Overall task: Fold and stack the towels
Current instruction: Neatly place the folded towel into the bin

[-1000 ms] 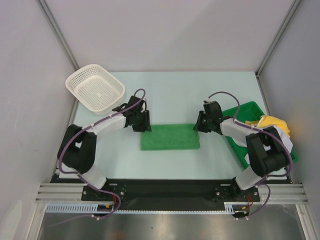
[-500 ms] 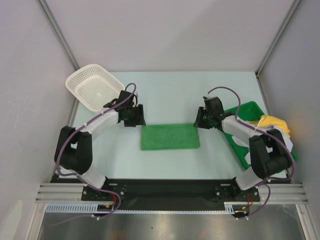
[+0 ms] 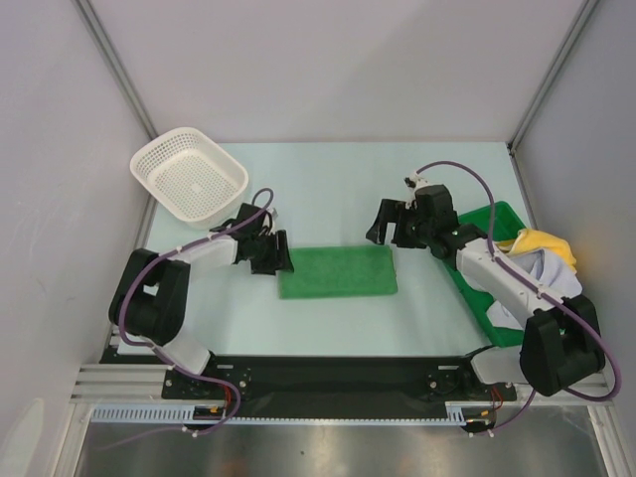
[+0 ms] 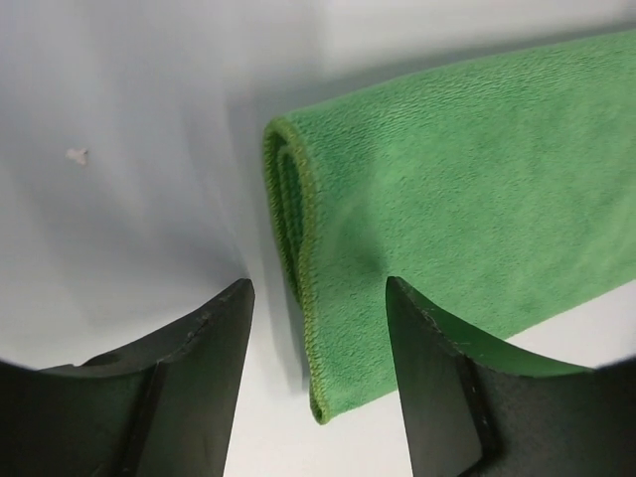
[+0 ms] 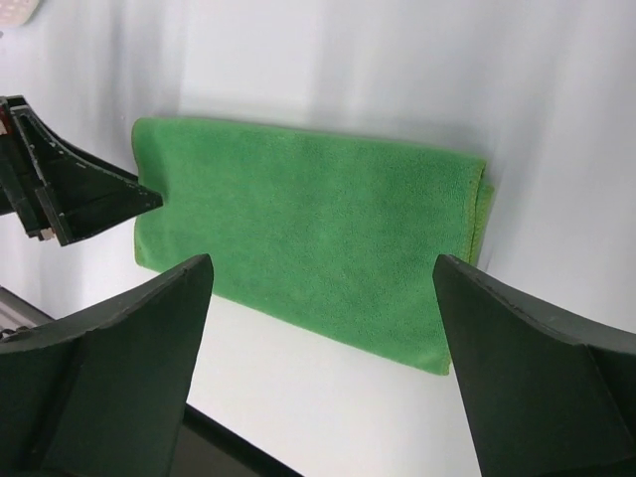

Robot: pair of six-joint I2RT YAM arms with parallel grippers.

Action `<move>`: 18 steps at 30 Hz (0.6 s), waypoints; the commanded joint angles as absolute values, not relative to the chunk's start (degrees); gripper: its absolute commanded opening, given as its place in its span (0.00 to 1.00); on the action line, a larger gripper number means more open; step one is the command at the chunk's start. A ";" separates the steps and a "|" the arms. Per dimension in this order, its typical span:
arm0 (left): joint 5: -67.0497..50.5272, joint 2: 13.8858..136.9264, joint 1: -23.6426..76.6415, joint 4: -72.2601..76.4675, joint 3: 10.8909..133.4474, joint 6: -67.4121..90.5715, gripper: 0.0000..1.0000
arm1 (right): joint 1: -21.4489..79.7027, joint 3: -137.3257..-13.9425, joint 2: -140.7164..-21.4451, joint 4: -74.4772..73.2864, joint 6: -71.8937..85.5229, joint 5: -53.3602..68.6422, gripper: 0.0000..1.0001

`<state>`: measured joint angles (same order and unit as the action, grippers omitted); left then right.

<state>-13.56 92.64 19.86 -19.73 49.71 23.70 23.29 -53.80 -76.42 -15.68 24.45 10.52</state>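
Observation:
A green towel (image 3: pixel 338 271) lies folded into a flat rectangle at the table's middle. My left gripper (image 3: pixel 280 254) sits low at its left end. In the left wrist view the towel (image 4: pixel 477 189) shows its layered edge between the open jaws of the left gripper (image 4: pixel 318 288), unpinched. My right gripper (image 3: pixel 384 221) hovers past the towel's far right corner, wide open and holding nothing. In the right wrist view the whole towel (image 5: pixel 308 234) lies beyond the right gripper (image 5: pixel 320 263). A yellow towel (image 3: pixel 543 242) and a white towel (image 3: pixel 545 270) are heaped in the green tray.
A white mesh basket (image 3: pixel 189 177) stands at the back left, just behind the left arm. The rigid green tray (image 3: pixel 475 221) lies along the right edge under the right arm. Grey walls close in both sides and the back.
The right gripper has opened wide and drawn back and up from the towel's right end. The left gripper pulled away left, then came back low to the towel's left edge, jaws a little wider.

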 commanded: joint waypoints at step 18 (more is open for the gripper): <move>-10.37 97.91 24.96 -22.93 50.26 27.61 0.02 | 23.55 -52.38 -73.48 -14.33 23.91 11.78 1.00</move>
<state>-14.41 95.22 23.51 -14.55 49.12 28.62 23.29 -52.36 -75.33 -15.38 24.36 11.46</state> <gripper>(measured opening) 0.115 0.995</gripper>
